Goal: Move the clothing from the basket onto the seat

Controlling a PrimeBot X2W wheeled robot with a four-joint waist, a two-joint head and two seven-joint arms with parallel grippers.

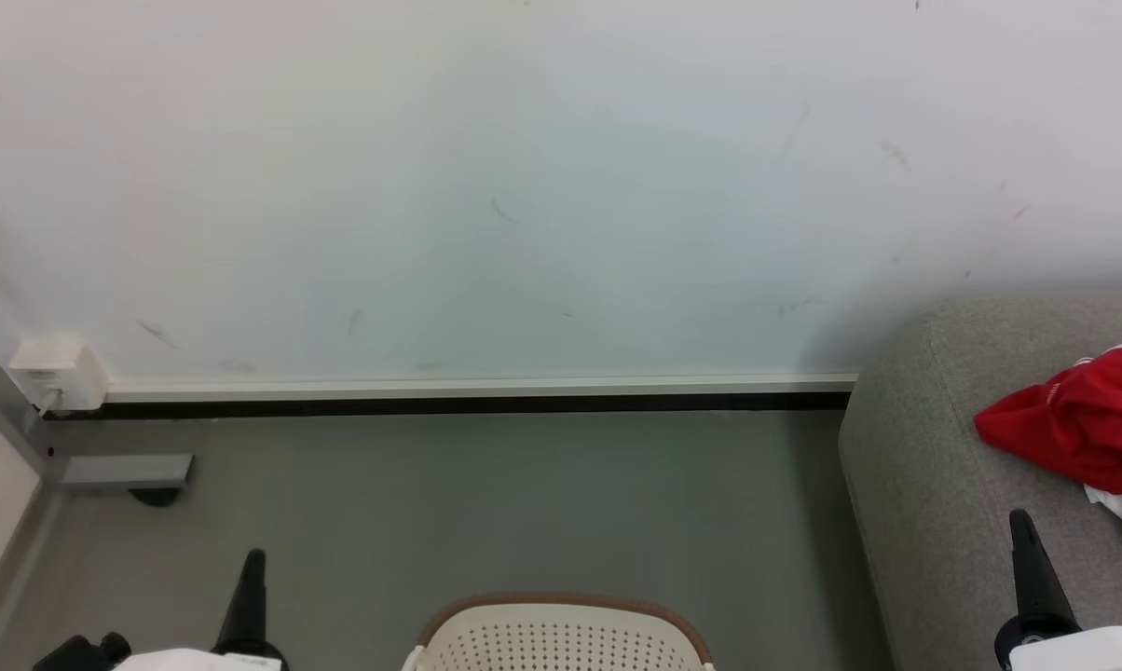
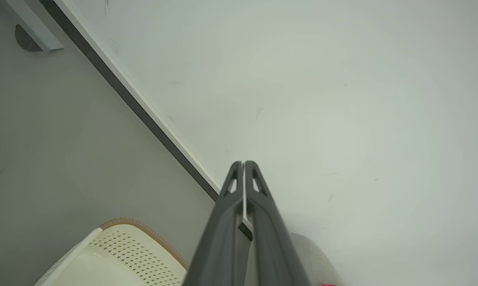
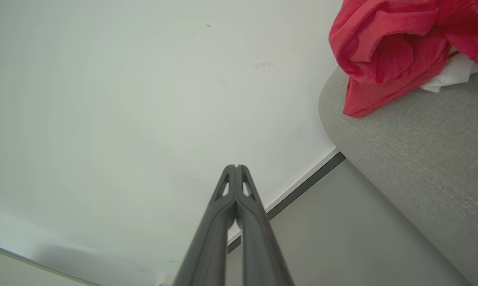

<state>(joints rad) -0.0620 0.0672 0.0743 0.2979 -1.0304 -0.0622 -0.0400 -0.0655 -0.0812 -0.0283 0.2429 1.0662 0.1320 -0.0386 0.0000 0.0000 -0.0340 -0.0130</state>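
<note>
Red clothing (image 1: 1083, 424) with a white part lies crumpled on the grey seat (image 1: 934, 522) at the right, also seen as clothing (image 3: 390, 47) on the seat (image 3: 421, 139) in the right wrist view. The cream basket (image 1: 561, 638) with a brown rim stands on the floor at the bottom centre; its inside is out of view. The basket (image 2: 124, 254) also shows at the lower left of the left wrist view. My left gripper (image 1: 254, 559) is shut and empty, left of the basket. My right gripper (image 1: 1020, 520) is shut and empty, over the seat's front, below the clothing.
A white wall with a dark baseboard (image 1: 449, 403) runs behind the grey floor (image 1: 486, 503). A white socket box (image 1: 58, 373) and a grey metal frame foot (image 1: 123, 471) sit at the far left.
</note>
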